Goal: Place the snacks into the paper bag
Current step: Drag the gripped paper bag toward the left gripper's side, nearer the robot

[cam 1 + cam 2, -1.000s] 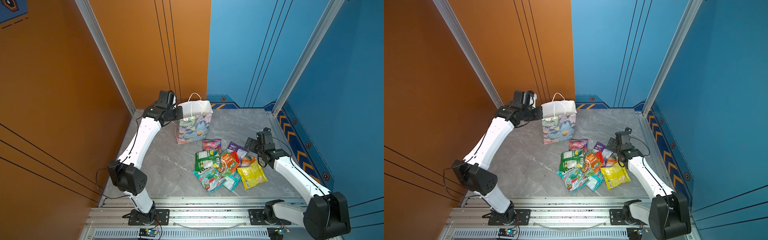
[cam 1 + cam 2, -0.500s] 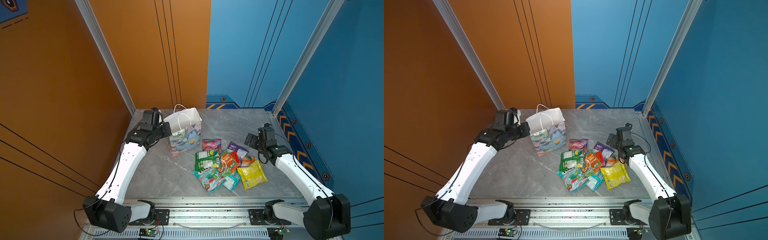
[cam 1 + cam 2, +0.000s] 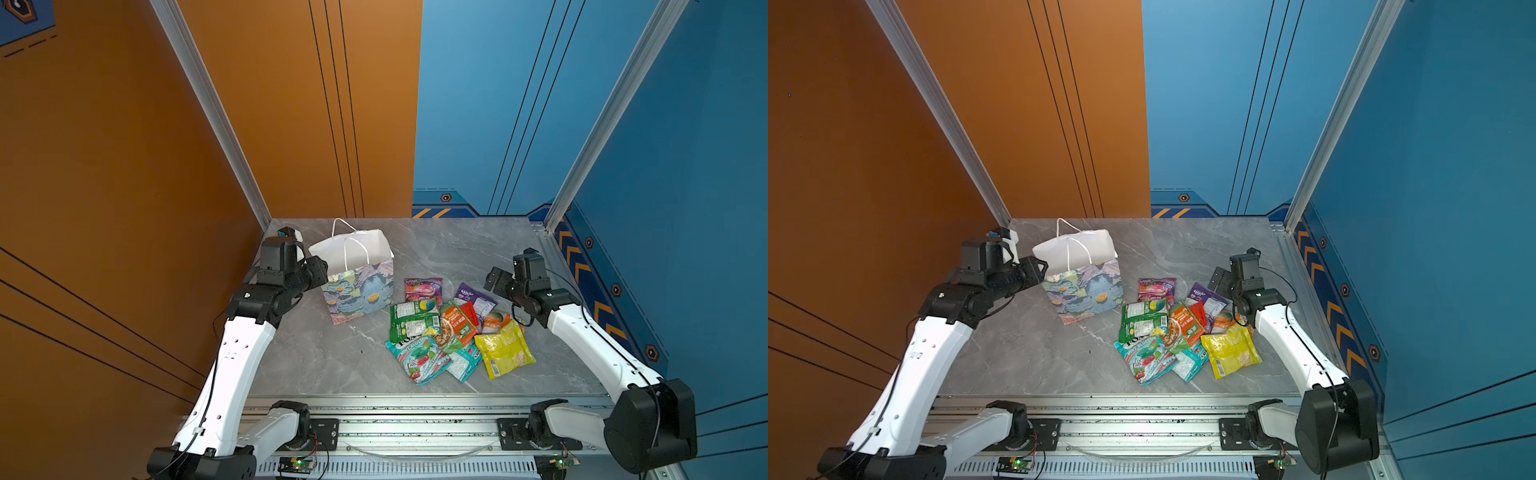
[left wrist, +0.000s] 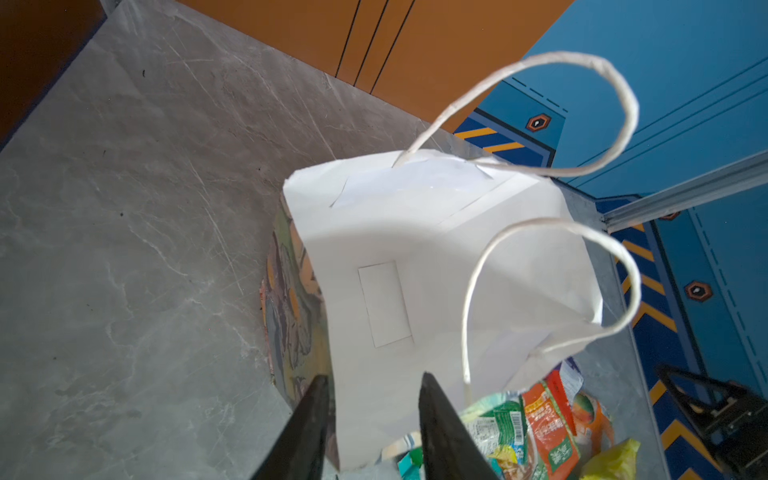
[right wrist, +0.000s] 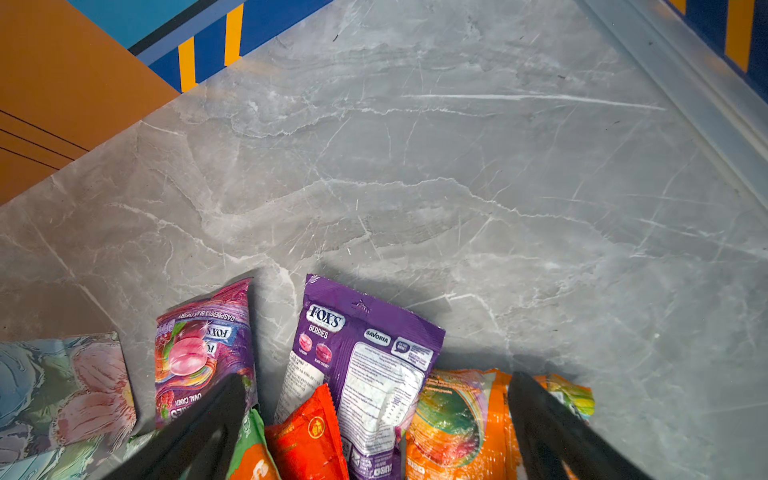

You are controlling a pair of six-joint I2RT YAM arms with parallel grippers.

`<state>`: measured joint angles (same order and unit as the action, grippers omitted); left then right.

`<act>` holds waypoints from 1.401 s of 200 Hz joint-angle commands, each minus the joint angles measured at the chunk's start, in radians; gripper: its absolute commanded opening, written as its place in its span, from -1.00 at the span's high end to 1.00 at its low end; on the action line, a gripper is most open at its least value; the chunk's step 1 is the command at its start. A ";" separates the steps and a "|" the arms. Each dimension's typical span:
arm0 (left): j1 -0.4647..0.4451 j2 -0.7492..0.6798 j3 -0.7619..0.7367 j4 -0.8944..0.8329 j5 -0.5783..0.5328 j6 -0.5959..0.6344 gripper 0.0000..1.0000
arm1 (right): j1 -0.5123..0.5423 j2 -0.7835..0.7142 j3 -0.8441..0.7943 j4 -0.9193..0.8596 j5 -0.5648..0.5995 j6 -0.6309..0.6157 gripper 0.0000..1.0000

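1 table (image 3: pixel 457 249), grey marble, carries everything. 2 arms: L arm (image 3: pixel 239 365), R arm (image 3: pixel 590 345).

1 bag (image 3: pixel 359 291) stands upright at the table's left rear, mouth open, white lining showing. It is just beside the snacks w/ a small gap to the pink pkt. It has 2 cord handles (image 4: pixel 631 112), both looped up.

Snacks (image 3: pixel 453 332) all lie on the table in 1 overlapping heap, centre-right, outside the bag. Count: 2 teal pkts (image 3: pixel 417 357), 2 orange pkts (image 3: pixel 459 324), 1 green pkt (image 3: pixel 413 320), 1 yellow pkt (image 3: pixel 505 351), 1 purple pkt (image 3: pixel 473 297), 1 pink pkt (image 3: pixel 423 286), 1 red pkt (image 5: pixel 311 436). That's 9 clear; overlap may hide more.

L gripper (image 4: pixel 372 377) is roughly half open and straddles the bag's near side wall, 1 finger (image 4: pixel 309 415) on the printed outside, the other over the lining. The gap is wider than the paper; can't tell if either finger touches it.

R gripper (image 5: pixel 378 380) is spread wide, grips nothing, and hovers over the heap's far edge above the purple & orange pkts.
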<state>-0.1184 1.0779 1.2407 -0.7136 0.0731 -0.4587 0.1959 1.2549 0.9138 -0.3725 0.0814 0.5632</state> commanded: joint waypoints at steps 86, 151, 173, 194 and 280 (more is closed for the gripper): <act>0.048 0.238 0.377 -0.137 0.060 0.327 -0.82 | 0.026 0.038 0.040 0.036 -0.069 0.032 -0.99; 0.046 0.392 0.486 -0.212 -0.062 0.467 -0.77 | 0.026 0.005 0.005 0.035 -0.098 0.041 -0.98; 0.036 0.442 0.535 -0.242 -0.105 0.507 -0.76 | 0.026 -0.005 -0.006 0.044 -0.103 0.050 -0.98; 0.021 0.497 0.584 -0.269 -0.148 0.537 -0.75 | 0.024 -0.009 -0.012 0.046 -0.103 0.048 -0.98; 0.026 0.671 0.707 -0.340 -0.108 0.560 -0.33 | 0.023 -0.009 -0.017 0.050 -0.119 0.052 -0.94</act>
<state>-0.1028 1.7187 1.8881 -1.0027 -0.0525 0.0895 0.2161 1.2640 0.9096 -0.3359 -0.0242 0.6037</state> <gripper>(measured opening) 0.707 0.981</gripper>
